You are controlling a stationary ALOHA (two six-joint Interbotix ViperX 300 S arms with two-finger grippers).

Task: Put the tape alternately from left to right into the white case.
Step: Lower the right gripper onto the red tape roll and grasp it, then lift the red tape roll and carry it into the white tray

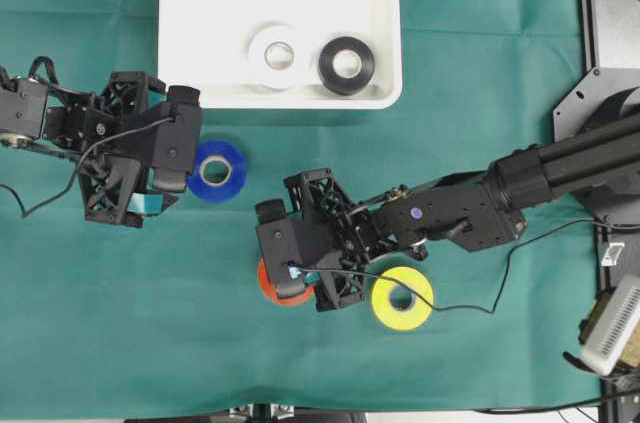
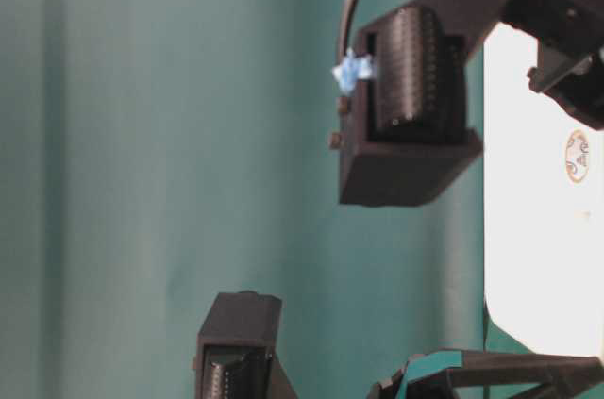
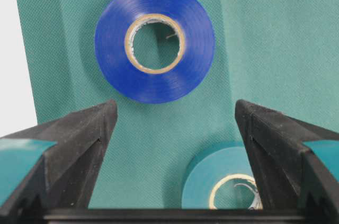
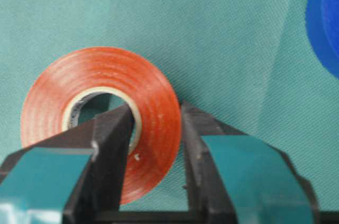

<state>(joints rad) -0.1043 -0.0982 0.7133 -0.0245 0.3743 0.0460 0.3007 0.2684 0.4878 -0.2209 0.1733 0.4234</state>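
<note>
A: Where's the right pincer (image 4: 156,144)?
B: At about 6 o'clock on the bench (image 1: 480,363), clamped on the wall of the red roll (image 4: 100,113), one finger inside the core and one outside.
A: And the left pincer (image 3: 175,144)?
B: Spread wide, gripping nothing. The blue roll (image 3: 154,42) lies flat at its 12 o'clock, the teal roll (image 3: 220,179) between its fingers.
A: The white case (image 1: 200,3)?
B: At 12 o'clock, holding the white roll (image 1: 277,56) and black roll (image 1: 346,65) side by side. The yellow roll (image 1: 402,299) lies just beside the right arm.
</note>
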